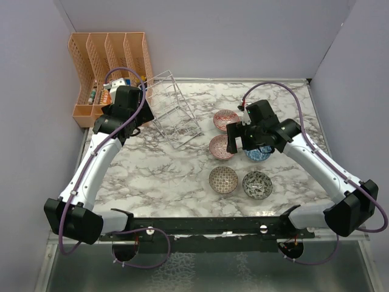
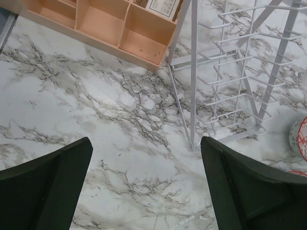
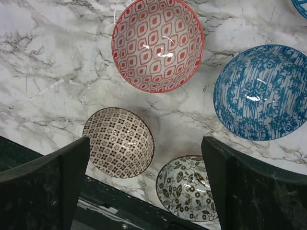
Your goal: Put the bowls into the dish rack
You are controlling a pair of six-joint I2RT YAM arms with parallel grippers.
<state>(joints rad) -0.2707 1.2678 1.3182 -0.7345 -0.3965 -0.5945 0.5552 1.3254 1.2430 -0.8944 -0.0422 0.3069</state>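
The silvery wire dish rack (image 1: 175, 112) stands at the back of the marble table, empty; it also shows in the left wrist view (image 2: 235, 81). Six bowls sit upright to its right: two reddish-pink (image 1: 226, 119) (image 1: 221, 146), a blue one (image 1: 260, 155) partly under my right arm, another blue one hidden beneath it, a brown one (image 1: 223, 179) and a dark grey-green one (image 1: 257, 185). My right gripper (image 1: 242, 139) hovers open above them; its view shows a red bowl (image 3: 157, 45), both blue (image 3: 261, 91) ones, the brown (image 3: 118, 142) and the grey-green (image 3: 188, 188). My left gripper (image 1: 135, 120) is open and empty, left of the rack.
A peach slotted organiser (image 1: 106, 67) stands at the back left, close behind my left gripper, also in the left wrist view (image 2: 100, 24). A red-rimmed bowl (image 2: 300, 139) shows at that view's right edge. Walls enclose the table's left, back and right.
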